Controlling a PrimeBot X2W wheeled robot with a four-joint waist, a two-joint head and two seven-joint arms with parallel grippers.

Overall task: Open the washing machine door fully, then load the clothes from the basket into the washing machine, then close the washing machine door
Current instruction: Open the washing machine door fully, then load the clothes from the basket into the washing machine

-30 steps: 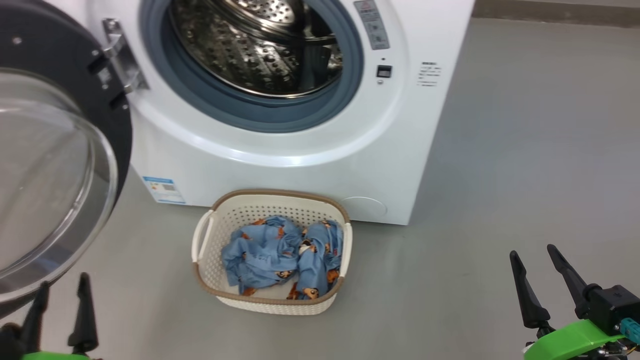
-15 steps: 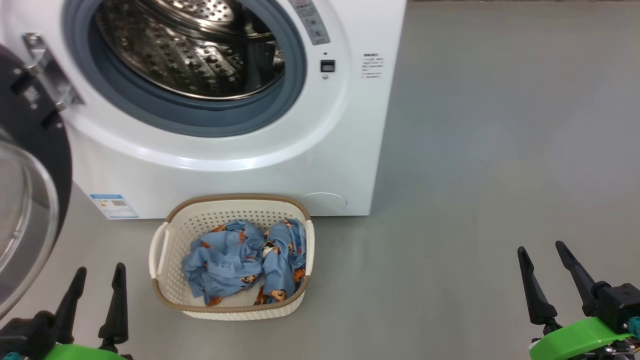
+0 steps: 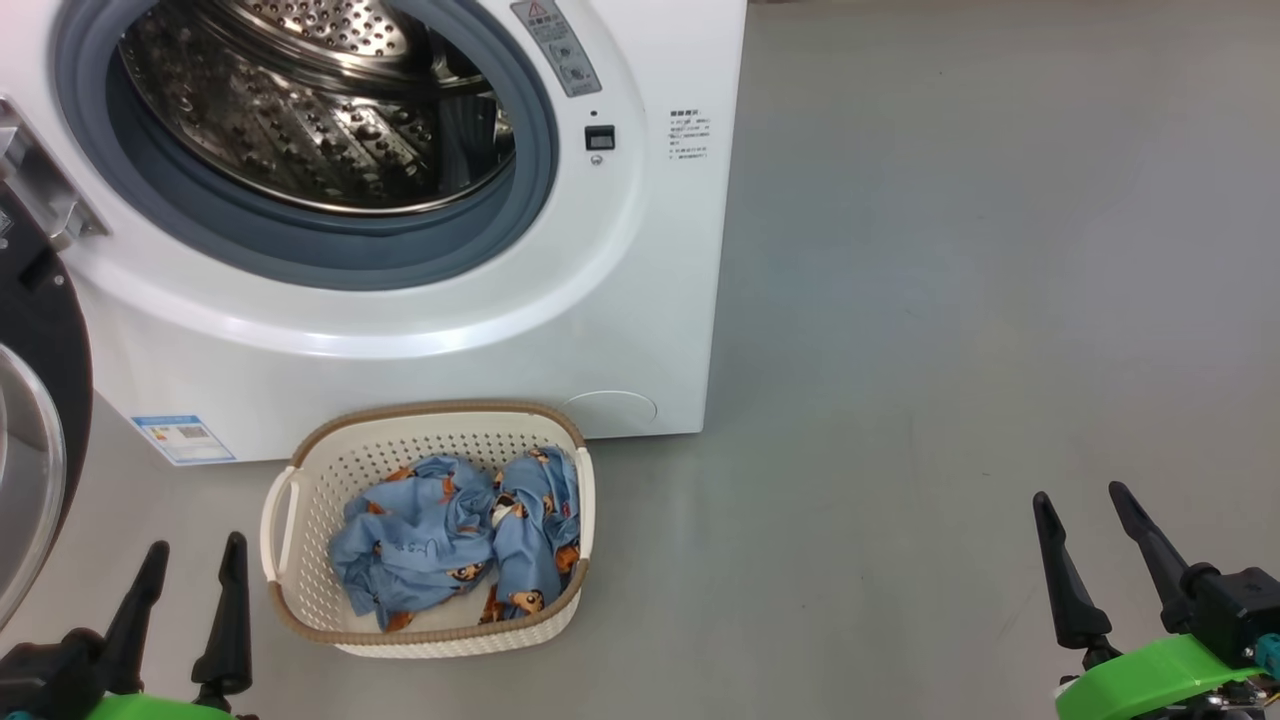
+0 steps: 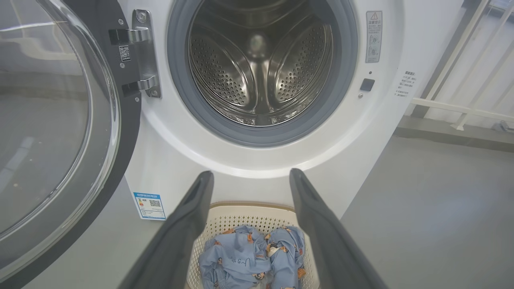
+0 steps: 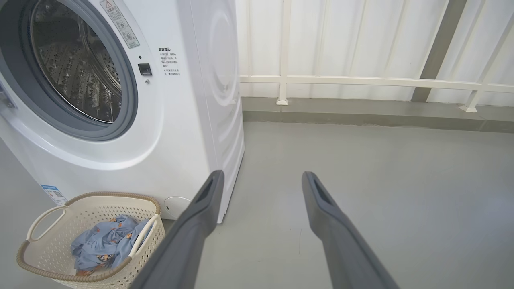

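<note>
The white washing machine [image 3: 640, 300] [image 4: 160, 152] [image 5: 188, 120] fills the upper left, its steel drum bare inside. Its black washing machine door [image 3: 45, 340] [image 4: 60, 132] hangs swung wide open at the left. On the floor in front stands the cream basket [image 3: 300, 480] [image 4: 249, 212] [image 5: 48, 224], holding the crumpled light blue clothes [image 3: 450, 540] [image 4: 249, 261] [image 5: 104, 241] with bear prints. My left gripper [image 3: 195, 557] [image 4: 251, 176] is open, low at the basket's left side. Far to the right over bare floor, my right gripper [image 3: 1080, 500] [image 5: 261, 174] is open too, with nothing in it.
Grey floor [image 3: 950, 300] stretches to the right of the machine. A white railing [image 5: 361, 82] and a low kerb run along the back wall, behind the machine's right side.
The head camera has turned right, so machine, door and basket have slid left in the picture. Both grippers stay open, but have moved level, the left one nearer the basket.
</note>
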